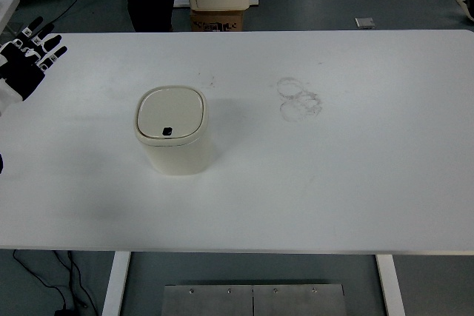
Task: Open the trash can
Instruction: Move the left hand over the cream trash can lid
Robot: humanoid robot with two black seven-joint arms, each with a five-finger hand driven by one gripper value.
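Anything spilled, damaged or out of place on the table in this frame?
Nothing serious. The trash can stands upright with its lid shut. The only oddity is a cluster of faint ring marks on the table to the can's right, like dried residue, not a fresh spill. The left hand shows at the left edge, fingers spread, holding nothing.

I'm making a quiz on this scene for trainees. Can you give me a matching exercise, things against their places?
Things:
1. trash can
2. left hand
3. ring marks
4. cardboard box

Places:
A. on the floor beyond the table's far edge
B. at the picture's left edge, fingers spread
C. on the table, left of centre, lid shut
D. on the table, right of the can

Pairs: 1-C, 2-B, 3-D, 4-A
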